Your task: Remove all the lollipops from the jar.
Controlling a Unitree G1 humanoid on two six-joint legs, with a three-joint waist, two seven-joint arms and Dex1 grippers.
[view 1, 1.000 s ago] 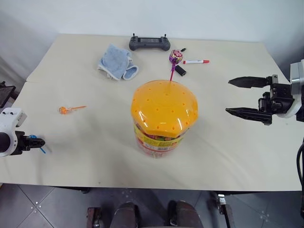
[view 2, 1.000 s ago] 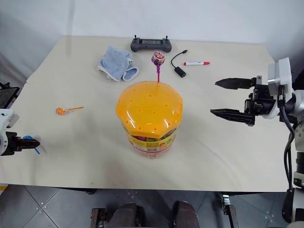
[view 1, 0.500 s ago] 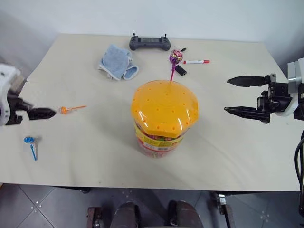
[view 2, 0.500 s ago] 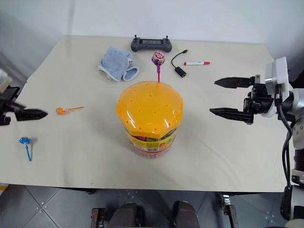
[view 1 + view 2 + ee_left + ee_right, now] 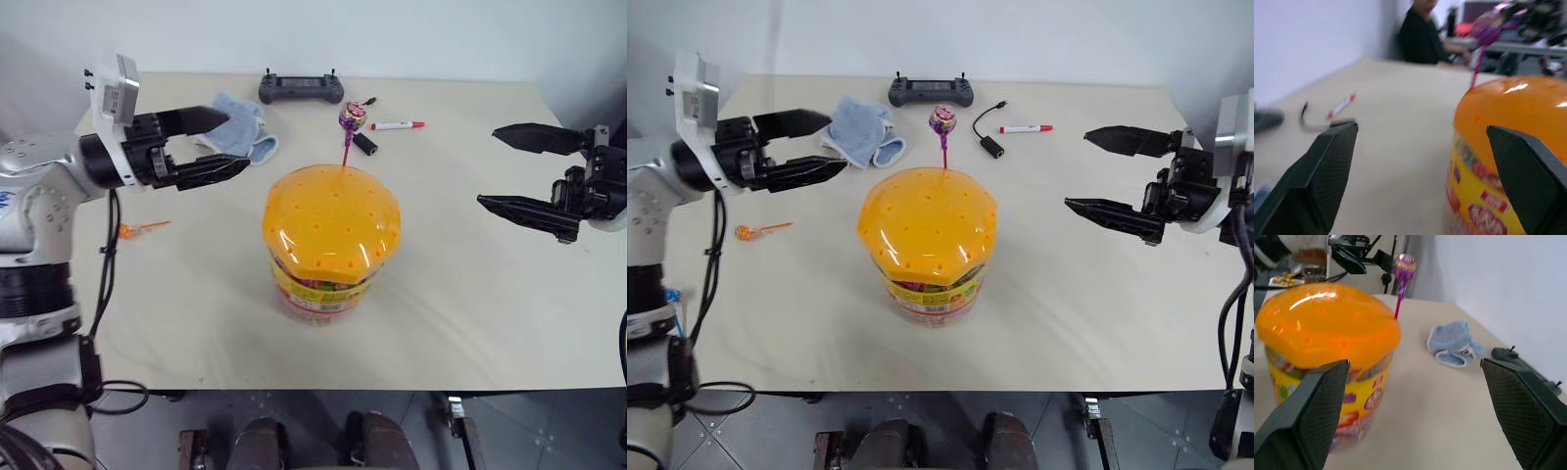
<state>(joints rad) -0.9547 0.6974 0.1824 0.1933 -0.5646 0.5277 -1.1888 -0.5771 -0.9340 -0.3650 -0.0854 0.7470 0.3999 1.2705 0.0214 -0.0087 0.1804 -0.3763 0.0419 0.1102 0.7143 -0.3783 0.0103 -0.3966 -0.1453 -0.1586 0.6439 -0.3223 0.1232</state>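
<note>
Above table | L gripper (image 5: 230,143) raised level (jaws wide) | facing jar (image 5: 328,245)

- A black controller (image 5: 930,92) is lying at the table's (image 5: 1097,323) far edge.
- A blue cloth (image 5: 862,130) is sitting crumpled near it.
- A red-and-white marker (image 5: 1027,128) is lying beside a black cable (image 5: 988,130).
- A person (image 5: 1422,35) is sitting in the background.

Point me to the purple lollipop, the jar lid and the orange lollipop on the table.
purple lollipop (image 5: 942,120), right eye view, wrapped head.
jar lid (image 5: 927,220), right eye view, middle of the dome.
orange lollipop (image 5: 745,233), right eye view, candy head.
</note>
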